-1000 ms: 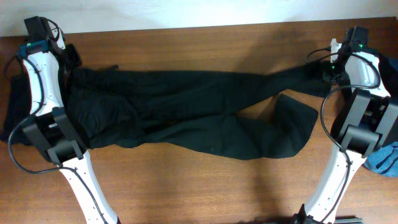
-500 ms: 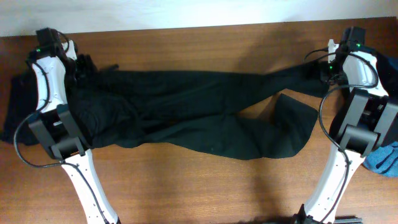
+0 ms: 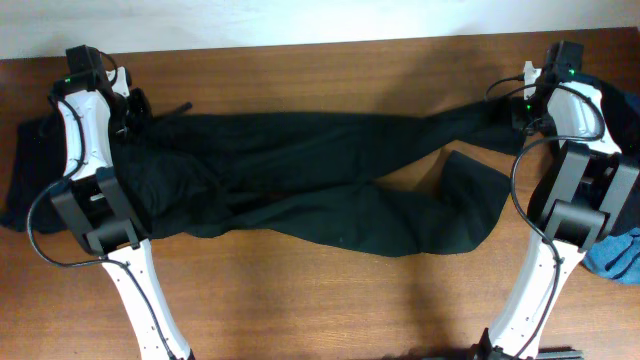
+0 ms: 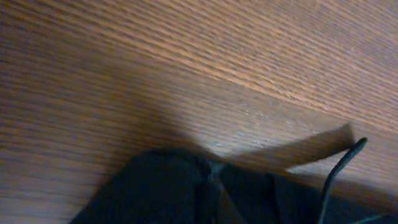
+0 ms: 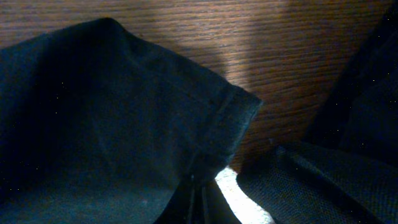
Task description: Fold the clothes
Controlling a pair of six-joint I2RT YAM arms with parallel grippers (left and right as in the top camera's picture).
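Trousers (image 3: 300, 170), black and long, lie stretched across the wooden table (image 3: 300, 70) from the left arm to the right one, with the waist at the left and the legs running right. At the far left, more black cloth (image 3: 22, 170) lies partly under the left arm and runs toward the picture's edge; what kind of garment it is cannot be made out.

The left gripper (image 3: 128, 108) sits over the top corner of the waistband, beside a thin black cord (image 3: 180, 108). Its fingers are hidden from above and fall outside its wrist view. That view shows only a bunched peak of dark fabric at the bottom edge, so I cannot tell whether the jaws are parted or closed.

In the middle, the upper leg overlaps the lower one, whose cuff end (image 3: 475, 190) folds back on itself near the right arm. The right gripper (image 3: 518, 105) has its jaws closed on the end of the upper leg. Its wrist view shows the hem (image 5: 239, 115) drawn down to a pinch at the bottom edge, with the fingers lost in shadow.

At the far right, a blue piece (image 3: 618, 255) is half hidden behind the right arm and cut off by the frame.
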